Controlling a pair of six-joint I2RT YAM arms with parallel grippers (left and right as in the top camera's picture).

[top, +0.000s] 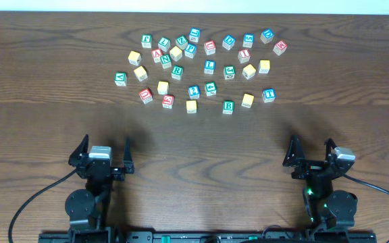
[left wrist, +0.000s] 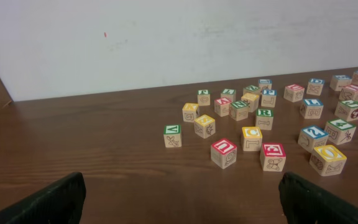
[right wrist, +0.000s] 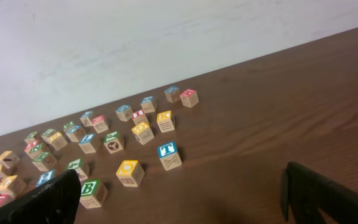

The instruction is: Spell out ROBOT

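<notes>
Both arms sit folded low at the table's (top: 201, 182) 6 o'clock edge, nothing held. Left gripper (top: 105, 154) fingers spread wide, right gripper (top: 310, 152) fingers spread wide too. Front row of the pile: B cube (top: 228, 106) and yellow O cube (top: 248, 100) at about 10 o'clock from the right gripper, T cube (top: 269, 95) at 11, so the right arm is nearer. Second yellow O cube (top: 192, 106) at 2 o'clock from the left gripper, left arm nearer. R cube (top: 177, 71) deeper, 1 o'clock from the left gripper, crowded by neighbour cubes (top: 165, 61). Cubes have no long axis. All well apart from both grippers.
</notes>
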